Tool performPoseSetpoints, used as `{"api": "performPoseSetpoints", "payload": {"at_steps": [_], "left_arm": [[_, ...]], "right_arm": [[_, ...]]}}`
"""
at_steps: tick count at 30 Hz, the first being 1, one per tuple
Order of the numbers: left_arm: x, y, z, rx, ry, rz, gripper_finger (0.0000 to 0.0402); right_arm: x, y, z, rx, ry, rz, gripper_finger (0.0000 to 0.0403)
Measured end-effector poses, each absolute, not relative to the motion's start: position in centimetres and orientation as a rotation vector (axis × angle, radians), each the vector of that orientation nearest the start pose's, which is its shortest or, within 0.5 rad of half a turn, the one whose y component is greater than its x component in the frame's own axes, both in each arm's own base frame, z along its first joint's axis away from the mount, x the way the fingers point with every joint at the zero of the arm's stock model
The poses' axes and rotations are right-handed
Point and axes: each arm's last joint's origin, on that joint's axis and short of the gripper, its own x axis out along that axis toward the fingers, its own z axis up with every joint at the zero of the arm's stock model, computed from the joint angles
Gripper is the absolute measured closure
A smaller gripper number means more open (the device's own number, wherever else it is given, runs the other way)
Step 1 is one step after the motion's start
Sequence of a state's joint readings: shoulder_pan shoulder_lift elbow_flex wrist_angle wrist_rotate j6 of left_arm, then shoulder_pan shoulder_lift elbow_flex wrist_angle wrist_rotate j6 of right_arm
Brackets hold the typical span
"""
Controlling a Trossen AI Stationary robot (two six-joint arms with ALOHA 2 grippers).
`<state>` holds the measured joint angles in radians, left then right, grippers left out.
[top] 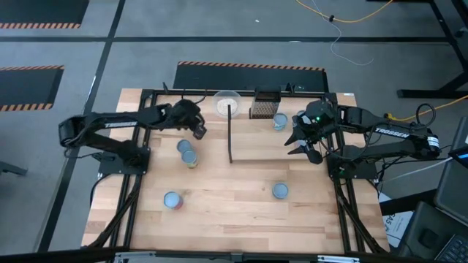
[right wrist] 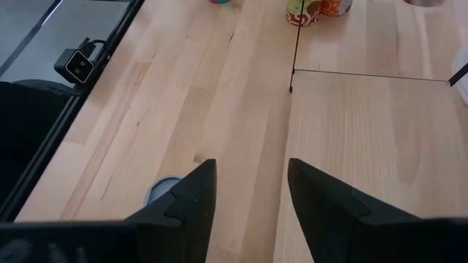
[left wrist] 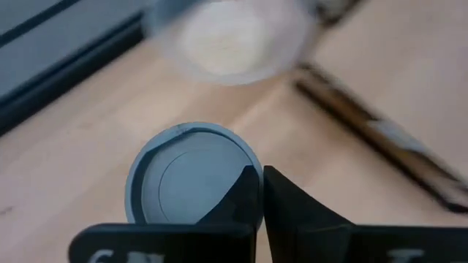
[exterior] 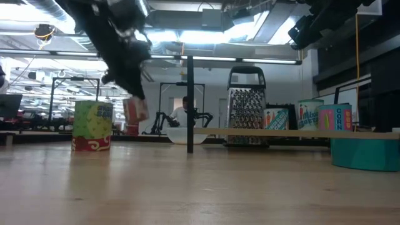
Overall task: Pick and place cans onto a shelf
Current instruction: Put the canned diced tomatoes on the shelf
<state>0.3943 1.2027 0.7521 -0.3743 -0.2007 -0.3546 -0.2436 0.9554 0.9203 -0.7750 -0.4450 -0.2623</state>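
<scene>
1. Cans first: from above we count five clear tops, with more partly hidden under the right gripper. A pair (top: 188,152) sits just beside the left gripper (top: 199,131), a front-left can (top: 172,200) and a front-right can (top: 280,191) stand well apart, and a far can (top: 280,120) sits at the shelf's (top: 270,150) far edge, just beside the grater (top: 265,109).
2. Over to the left gripper: it's over by the pair of cans, jaws clenched tight together.
3. On its wrist camera we see the tips over the rim of a grey-topped can (left wrist: 183,183). We can't tell whether they pinch that rim.
4. Now the right gripper (top: 301,143): it hovers over the shelf's right end, jaws part open, nothing between them.
5. The shelf stands raised above the table (top: 219,219), black bar (top: 230,139) along its left short edge.
</scene>
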Motion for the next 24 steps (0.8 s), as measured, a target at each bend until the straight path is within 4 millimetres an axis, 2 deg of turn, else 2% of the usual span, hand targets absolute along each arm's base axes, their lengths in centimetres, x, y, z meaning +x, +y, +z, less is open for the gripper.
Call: {"api": "performPoseSetpoints", "payload": {"at_steps": [8,19,24], "left_arm": [[21.2,3.9,25.7,-0.408,0.631,0.361,0.04],[23.1,-5.9,26.7,-0.317,0.49,-0.067,0.0401],[24.2,-9.8,26.3,-0.253,0.397,-0.189,0.0401]], "right_arm": [[17.7,-3.1,30.2,0.023,0.733,0.282,0.0228],[17.7,-3.1,30.2,0.023,0.732,0.281,0.0228],[17.7,-3.1,30.2,0.023,0.732,0.281,0.0228]]}}
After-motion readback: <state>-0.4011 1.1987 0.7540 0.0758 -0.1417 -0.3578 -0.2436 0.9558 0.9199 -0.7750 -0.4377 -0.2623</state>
